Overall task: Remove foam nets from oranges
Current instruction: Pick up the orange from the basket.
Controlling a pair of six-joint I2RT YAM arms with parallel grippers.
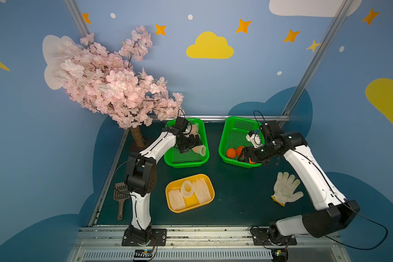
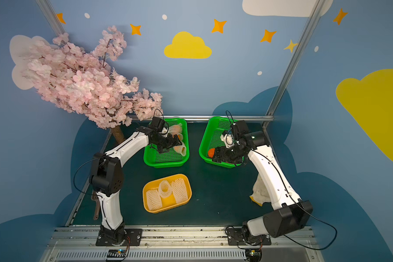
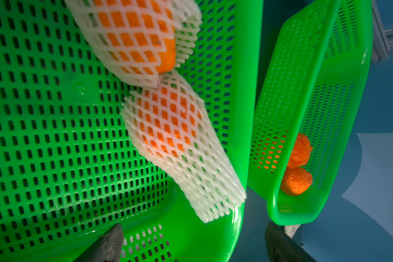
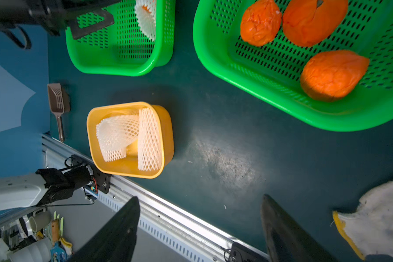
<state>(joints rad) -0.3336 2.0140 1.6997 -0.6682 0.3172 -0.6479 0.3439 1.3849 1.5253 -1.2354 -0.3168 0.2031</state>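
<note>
Left gripper [image 1: 192,142]: jaws spread wide, empty, hovering over left green basket [image 1: 186,163], touching nothing. Below it netted orange [image 3: 166,122] on its side, sleeve's long axis roughly 10-to-4 o'clock in both top views, slack open end at 4 o'clock against basket wall. Right gripper [image 4: 200,226]: released, wide, empty, above 6 o'clock rim of right green basket [image 1: 238,133] holding three bare oranges [image 4: 334,74]. Empty nets [image 1: 186,189] in yellow tray [image 1: 192,200], 6 o'clock of left basket. Both arms elbow-up, wrists pitched down
</note>
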